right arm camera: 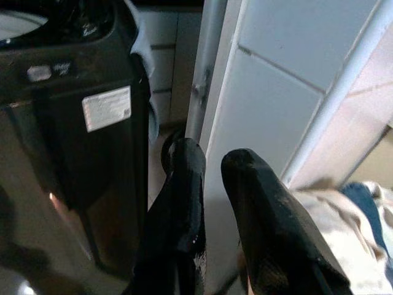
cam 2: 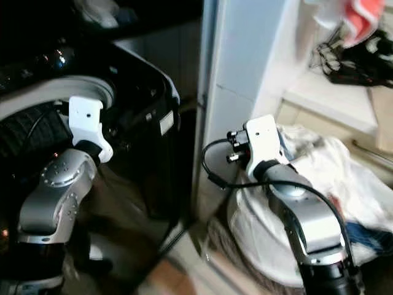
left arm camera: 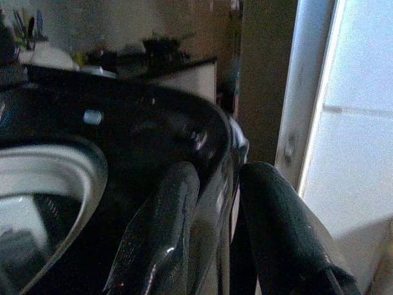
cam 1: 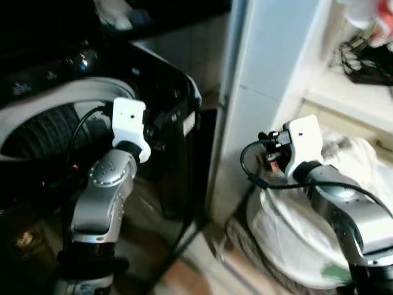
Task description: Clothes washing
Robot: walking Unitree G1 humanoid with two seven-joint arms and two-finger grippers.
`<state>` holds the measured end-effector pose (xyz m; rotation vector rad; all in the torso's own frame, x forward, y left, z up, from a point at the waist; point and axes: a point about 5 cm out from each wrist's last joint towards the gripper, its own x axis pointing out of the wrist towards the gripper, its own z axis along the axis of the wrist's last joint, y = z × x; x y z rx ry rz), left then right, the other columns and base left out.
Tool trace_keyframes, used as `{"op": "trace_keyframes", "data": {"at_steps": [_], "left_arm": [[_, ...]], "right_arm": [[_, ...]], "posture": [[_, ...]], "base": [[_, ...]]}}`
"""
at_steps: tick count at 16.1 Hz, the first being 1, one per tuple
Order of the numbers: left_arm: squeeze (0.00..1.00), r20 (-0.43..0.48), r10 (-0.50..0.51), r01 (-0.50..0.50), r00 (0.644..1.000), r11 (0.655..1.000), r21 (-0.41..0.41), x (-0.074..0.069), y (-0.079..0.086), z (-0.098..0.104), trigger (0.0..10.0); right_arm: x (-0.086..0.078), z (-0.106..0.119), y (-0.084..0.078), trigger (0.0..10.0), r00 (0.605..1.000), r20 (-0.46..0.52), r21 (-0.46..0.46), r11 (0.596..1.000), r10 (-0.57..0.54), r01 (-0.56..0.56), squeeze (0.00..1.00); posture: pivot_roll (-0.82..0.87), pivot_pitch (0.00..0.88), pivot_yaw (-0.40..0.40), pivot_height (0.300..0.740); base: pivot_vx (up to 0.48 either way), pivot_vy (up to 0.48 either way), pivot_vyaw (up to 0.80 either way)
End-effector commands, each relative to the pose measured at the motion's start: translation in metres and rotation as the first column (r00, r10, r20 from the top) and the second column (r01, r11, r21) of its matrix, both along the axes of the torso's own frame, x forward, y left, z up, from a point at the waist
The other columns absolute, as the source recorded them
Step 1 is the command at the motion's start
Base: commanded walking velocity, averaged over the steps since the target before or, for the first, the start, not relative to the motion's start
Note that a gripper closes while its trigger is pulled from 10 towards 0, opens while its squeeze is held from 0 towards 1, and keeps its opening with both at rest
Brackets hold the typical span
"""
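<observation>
I see one black top-loading washing machine [cam 1: 153,92] on my left, its round drum opening [cam 1: 55,123] uncovered. One white label [right arm camera: 106,108] sits on its side panel. One white tiled wall corner [cam 1: 264,80] separates the machine from one laundry basket [cam 2: 245,246] on my right, heaped with pale clothes [cam 2: 319,166].

My left gripper [left arm camera: 215,203] is raised beside the drum rim; its two fingers [left arm camera: 163,227] stand a narrow gap apart and grasp nothing. My right gripper [right arm camera: 209,184] hangs just above the clothes, near the wall corner; its two fingers [right arm camera: 270,227] are also narrowly parted and empty. One shelf [cam 1: 350,92] carries dark cables.
</observation>
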<state>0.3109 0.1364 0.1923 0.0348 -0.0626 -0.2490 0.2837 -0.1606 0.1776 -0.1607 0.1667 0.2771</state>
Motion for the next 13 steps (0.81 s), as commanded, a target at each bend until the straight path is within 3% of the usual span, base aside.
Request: {"op": "trace_keyframes", "data": {"at_steps": [1,4,7,10,13], "left_arm": [[0.0,0.014,-0.053,0.053,0.999,0.998,-0.026,-0.003,-0.009,0.003,10.0],[0.0,0.007,-0.155,0.155,0.988,0.987,-0.042,-0.009,-0.021,0.0,10.0],[0.0,-0.009,-0.12,0.12,0.993,0.993,-0.022,-0.006,-0.02,-0.004,10.0],[0.0,-0.013,-0.091,0.091,0.996,0.995,-0.029,-0.003,-0.016,-0.005,10.0],[0.0,-0.01,-0.089,0.089,0.996,0.996,0.0,-0.003,-0.016,-0.005,10.0]], "right_arm": [[0.0,0.001,-0.01,10.0,0.998,0.004,-0.001,0.998,-0.062,0.062,0.0],[-0.001,-0.006,-0.02,10.0,0.984,-0.012,-0.049,0.983,-0.178,0.177,0.0],[0.0,-0.008,-0.033,10.0,0.961,0.002,-0.085,0.958,-0.275,0.275,0.0],[0.004,-0.001,-0.036,10.0,0.956,0.042,-0.064,0.954,-0.291,0.293,0.0],[0.005,-0.005,-0.04,10.0,0.941,0.007,-0.04,0.94,-0.339,0.339,0.0]], "posture": [[-0.04,0.0,-0.013,0.74],[-0.05,0.0,-0.007,0.74],[-0.05,0.0,-0.004,0.74],[-0.05,0.0,-0.006,0.74],[-0.05,0.0,-0.008,0.74]], "base": [[0.0,0.0,0.0],[0.0,0.0,0.0],[0.0,0.0,0.0],[0.0,0.0,0.0],[0.0,0.0,0.0]]}}
